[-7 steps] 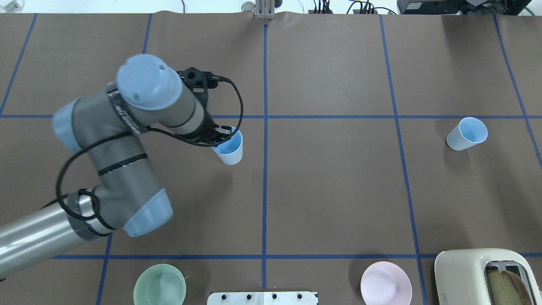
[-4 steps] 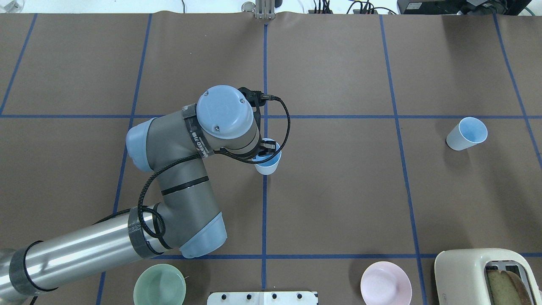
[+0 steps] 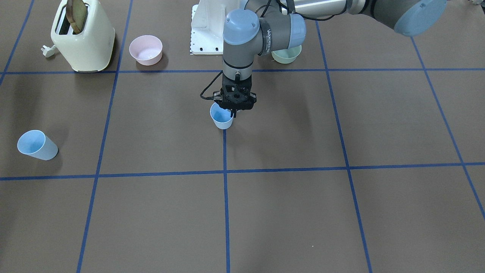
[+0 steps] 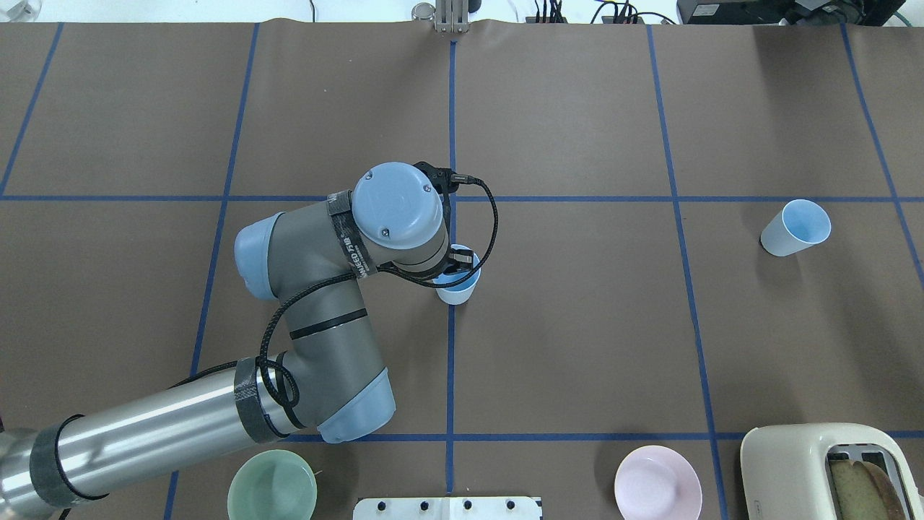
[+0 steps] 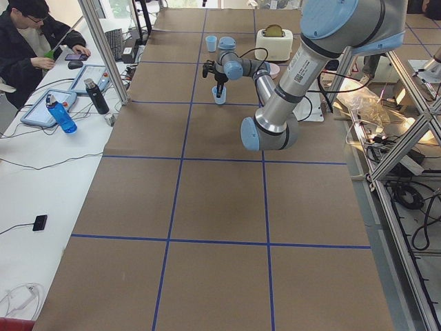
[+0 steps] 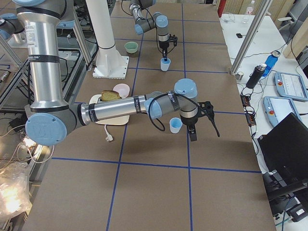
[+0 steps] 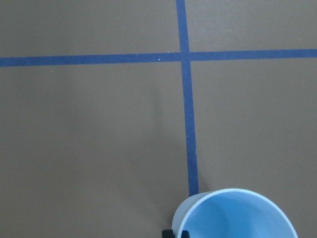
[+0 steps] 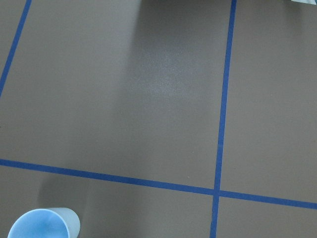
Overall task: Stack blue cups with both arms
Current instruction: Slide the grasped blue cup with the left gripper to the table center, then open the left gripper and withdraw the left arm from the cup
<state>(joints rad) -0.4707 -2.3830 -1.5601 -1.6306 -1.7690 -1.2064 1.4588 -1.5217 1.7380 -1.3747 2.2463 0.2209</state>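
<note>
Brown matte paper (image 4: 577,325), crossed by a grid of blue tape, covers the table. Both tumblers are smooth, tapered, light-blue plastic, handleless, a brighter blue inside. The held tumbler (image 3: 220,118) is upright over the centre tape line, pinched at its rim by the left gripper (image 3: 232,112), which is closed narrowly with one black finger inside the wall and one outside. From overhead the left arm (image 4: 325,289) hides most of the fingers, and whether the tumbler's base touches the paper is unclear. The second tumbler (image 4: 794,230) stands mouth up, well apart on the robot's right. The right gripper (image 6: 192,134) shows only in the right-side view, just beside that tumbler; it is wide open. A glossy cream toaster (image 3: 81,40) is cut off at the overhead frame's corner
</note>
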